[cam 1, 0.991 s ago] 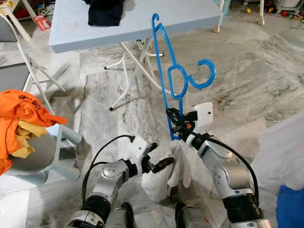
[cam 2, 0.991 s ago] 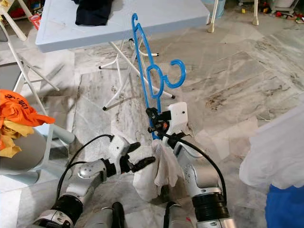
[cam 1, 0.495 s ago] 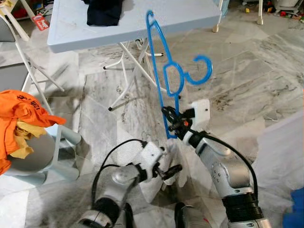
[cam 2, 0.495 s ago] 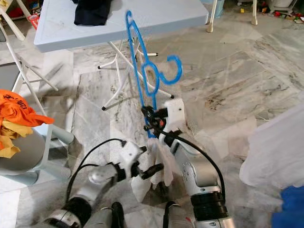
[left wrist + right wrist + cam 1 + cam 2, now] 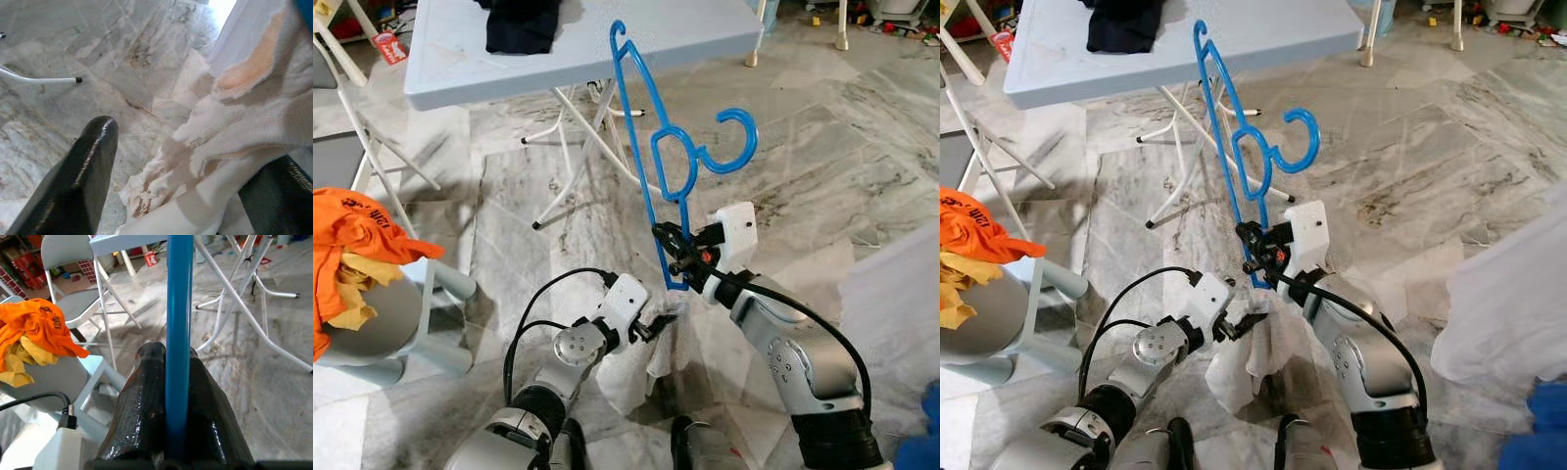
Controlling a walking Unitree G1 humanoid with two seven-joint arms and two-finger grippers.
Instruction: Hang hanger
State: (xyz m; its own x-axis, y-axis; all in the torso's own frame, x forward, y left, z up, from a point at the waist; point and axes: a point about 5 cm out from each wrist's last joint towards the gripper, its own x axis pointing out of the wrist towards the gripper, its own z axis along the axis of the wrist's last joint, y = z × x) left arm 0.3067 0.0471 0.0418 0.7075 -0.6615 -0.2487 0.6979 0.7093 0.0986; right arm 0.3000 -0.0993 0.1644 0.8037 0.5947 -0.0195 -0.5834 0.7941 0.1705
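Note:
A blue plastic hanger (image 5: 647,186) stands almost upright in front of me, its hook pointing right. My right gripper (image 5: 674,257) is shut on the lower end of its long bar, and the right wrist view shows the bar (image 5: 177,308) pinched between both fingers. A white garment (image 5: 636,362) droops from the hanger's bottom down toward the floor. My left gripper (image 5: 656,321) is up against this cloth just below the right gripper. Its fingers stand apart, open, with a fold of the white garment (image 5: 230,122) lying between them.
A pale blue folding table (image 5: 440,69) with white legs (image 5: 578,166) stands ahead, a dark garment (image 5: 524,24) on top. On the left a grey chair holds orange clothing (image 5: 352,235). White fabric (image 5: 901,313) hangs at the right edge. Marble floor lies between.
My left gripper has moved slightly, from beside the white garment to its upper fold under the hanger. The right gripper still holds the hanger, nearly in place.

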